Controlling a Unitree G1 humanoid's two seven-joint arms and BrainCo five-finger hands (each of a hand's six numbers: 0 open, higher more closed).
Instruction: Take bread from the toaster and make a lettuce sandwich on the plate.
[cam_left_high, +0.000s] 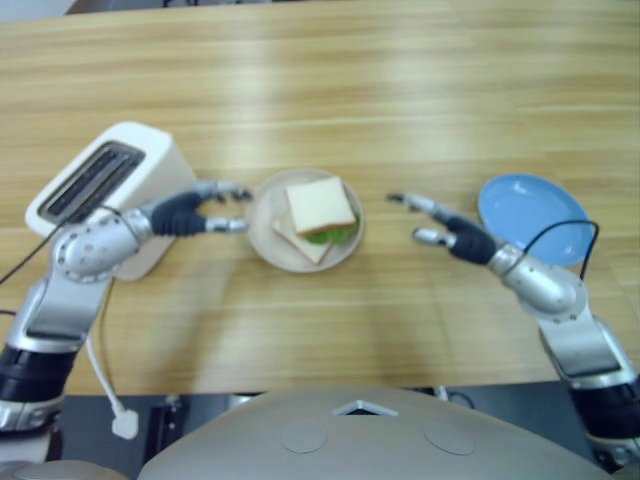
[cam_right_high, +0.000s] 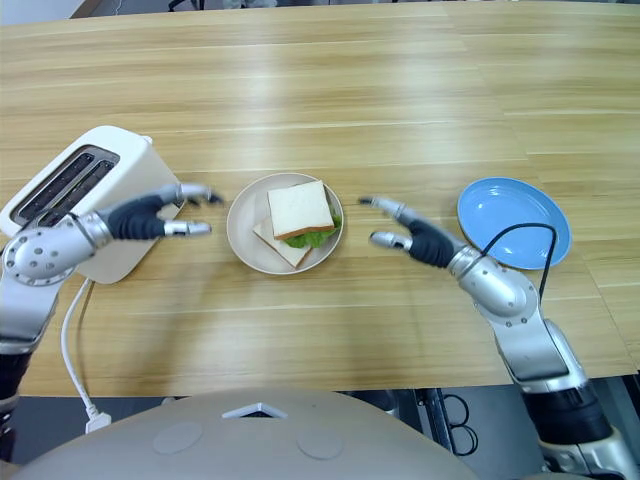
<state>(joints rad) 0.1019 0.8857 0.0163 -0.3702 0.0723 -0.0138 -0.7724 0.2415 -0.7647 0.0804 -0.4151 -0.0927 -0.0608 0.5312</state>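
Right hand (cam_right_high: 405, 232), three o'clock of the plate (cam_right_high: 245, 245), and left hand (cam_right_high: 165, 215), nine o'clock, spread and empty. Sandwich (cam_right_high: 300, 212) sits stacked on the plate; probably light, soft, crushable, best held gently by opposite crusts.

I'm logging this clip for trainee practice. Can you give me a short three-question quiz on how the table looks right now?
1. True or false: the sandwich lies on the blue plate.
2. What shows between the two bread slices? A) cheese B) lettuce C) tomato
3. What do the left hand, beside the toaster, and the right hand hold?

Key
1. False: it lies on the beige plate, left of the blue plate.
2. B.
3. Nothing: both hands have their fingers open, one on each side of the beige plate.
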